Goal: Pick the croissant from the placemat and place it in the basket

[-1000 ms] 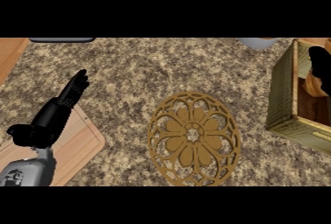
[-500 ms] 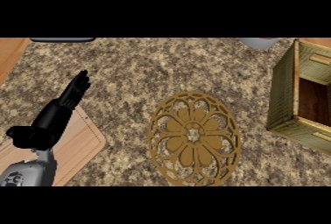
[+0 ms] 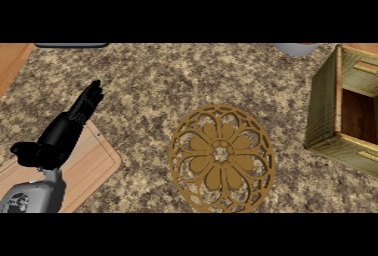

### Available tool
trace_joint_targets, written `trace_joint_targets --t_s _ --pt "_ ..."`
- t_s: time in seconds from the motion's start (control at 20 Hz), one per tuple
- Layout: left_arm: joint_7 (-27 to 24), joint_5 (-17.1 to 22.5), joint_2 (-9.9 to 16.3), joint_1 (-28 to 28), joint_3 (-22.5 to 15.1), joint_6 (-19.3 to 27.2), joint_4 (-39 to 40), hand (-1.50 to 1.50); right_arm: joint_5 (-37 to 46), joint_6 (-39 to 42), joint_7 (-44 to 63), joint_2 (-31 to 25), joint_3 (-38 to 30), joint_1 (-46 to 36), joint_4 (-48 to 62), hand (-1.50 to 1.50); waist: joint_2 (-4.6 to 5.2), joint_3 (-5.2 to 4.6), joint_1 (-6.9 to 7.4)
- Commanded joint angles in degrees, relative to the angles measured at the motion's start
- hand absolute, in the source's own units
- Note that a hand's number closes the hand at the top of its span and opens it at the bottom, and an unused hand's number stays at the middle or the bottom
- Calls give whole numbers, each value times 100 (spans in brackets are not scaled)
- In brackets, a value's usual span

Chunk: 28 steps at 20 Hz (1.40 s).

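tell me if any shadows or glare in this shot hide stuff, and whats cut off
Head view: no glare on the counter. The inside of the basket is shaded, but the part in view looks empty, and the right edge crops it. The round placemat is evenly lit with no croissant on it. The left hand shows plainly, fingers straight. A grey object is cropped at the top. The right hand is out of view.

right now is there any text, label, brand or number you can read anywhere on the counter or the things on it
None: no readable text, label, brand or number shows.
The placemat bears only a cut-out flower pattern.
The basket, the wooden board and the left hand carry no marks.
The grey forearm shows small dark spots, not legible as writing.
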Motion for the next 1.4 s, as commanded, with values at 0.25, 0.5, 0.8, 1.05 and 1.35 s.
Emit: trace_joint_targets --t_s 0.25,0.5,0.8,1.05,1.35 --pt "43 -192 -179 -52 -127 167 -96 0 15 -1172 -1713 -202 -125 558 1269 150 3 0 15" --pt "271 -171 -110 -142 -105 114 -200 0 -413 -1841 -2099 -198 -651 290 1862 -150 5 3 28" --pt "-32 -251 -180 3 -126 91 6 0 -537 -1687 -2233 -847 -219 7 2322 -150 -2 -3 12" --pt "-180 -353 -249 -99 -98 217 224 0 -1028 -1713 -2427 -884 -300 54 2217 -150 -7 -3 -9" --pt "133 -26 -119 204 8 -58 -273 0 -1720 -1630 -1630 -987 -845 -157 1996 -150 -30 -3 -20"
